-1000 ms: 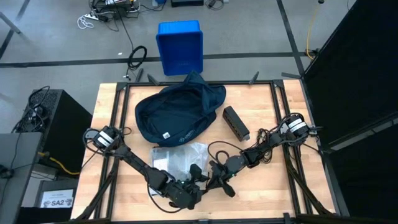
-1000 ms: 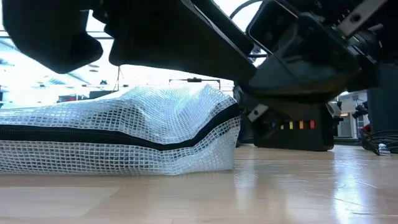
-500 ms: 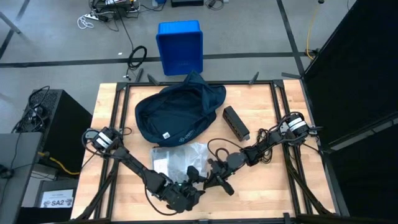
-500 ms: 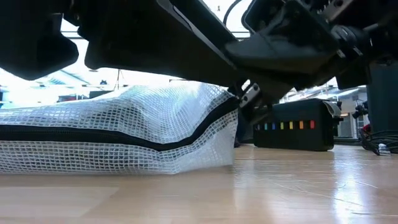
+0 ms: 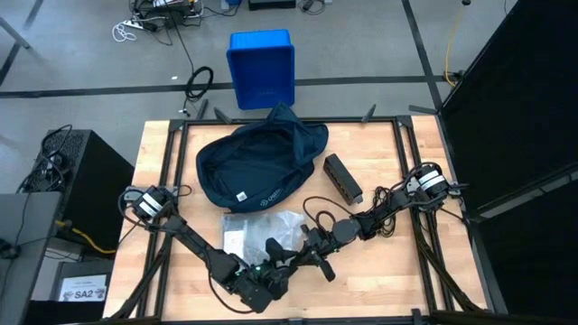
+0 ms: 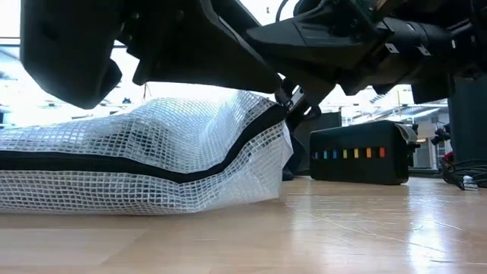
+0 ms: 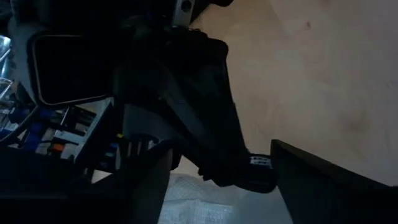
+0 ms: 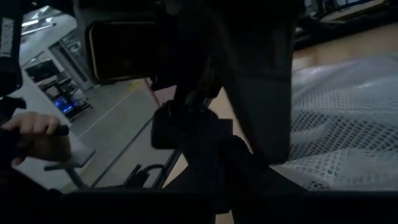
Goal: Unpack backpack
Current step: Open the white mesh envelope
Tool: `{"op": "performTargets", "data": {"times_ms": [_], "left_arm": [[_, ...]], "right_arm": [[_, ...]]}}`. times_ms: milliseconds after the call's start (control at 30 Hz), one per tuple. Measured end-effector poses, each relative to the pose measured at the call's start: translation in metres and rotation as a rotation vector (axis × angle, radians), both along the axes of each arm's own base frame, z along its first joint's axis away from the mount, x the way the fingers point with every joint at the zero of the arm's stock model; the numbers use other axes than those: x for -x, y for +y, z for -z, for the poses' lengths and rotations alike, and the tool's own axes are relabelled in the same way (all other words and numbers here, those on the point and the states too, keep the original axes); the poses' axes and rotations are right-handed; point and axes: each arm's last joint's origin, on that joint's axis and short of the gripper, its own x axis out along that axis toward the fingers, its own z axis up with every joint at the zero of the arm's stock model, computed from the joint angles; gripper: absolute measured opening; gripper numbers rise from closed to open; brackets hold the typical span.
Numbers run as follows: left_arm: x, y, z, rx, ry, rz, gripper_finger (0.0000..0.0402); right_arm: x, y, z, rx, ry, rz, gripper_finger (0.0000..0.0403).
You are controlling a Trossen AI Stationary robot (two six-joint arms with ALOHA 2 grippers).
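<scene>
Overhead, your navy backpack (image 5: pixel 257 165) is lying slumped, contents hidden, beside a mesh zip pouch (image 5: pixel 256 232). Only the low view is showing your right gripper (image 6: pixel 293 103) pinching shut on that pouch's corner; your left gripper is partly open.

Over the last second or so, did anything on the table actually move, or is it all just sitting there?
Both arms shifted slightly. The left gripper slid a little toward the table's near edge beside the mesh pouch, and the right gripper edged in toward the pouch. In the low view the pouch's corner has lifted a bit. The backpack and the black box stayed put.
</scene>
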Motion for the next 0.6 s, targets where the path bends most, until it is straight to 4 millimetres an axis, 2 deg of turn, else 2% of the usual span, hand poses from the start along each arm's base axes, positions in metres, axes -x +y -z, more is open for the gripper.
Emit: {"op": "performTargets", "data": {"times_ms": [167, 300, 600], "left_arm": [[0.0016, -0.0003, -0.0010, -0.028, -0.026, -0.045, 0.0189], [0.0047, -0.0034, -0.0014, -0.040, -0.044, -0.064, 0.0165], [0.0070, -0.0049, -0.0017, 0.074, -0.108, -0.124, 0.0168]], "right_arm": [[-0.0006, -0.0009, -0.0005, 0.009, -0.010, 0.043, 0.0000], [-0.0006, -0.0010, -0.0007, 0.023, -0.017, 0.087, 0.0000], [-0.0002, -0.0004, -0.0008, 0.046, -0.027, 0.127, 0.0000]]}}
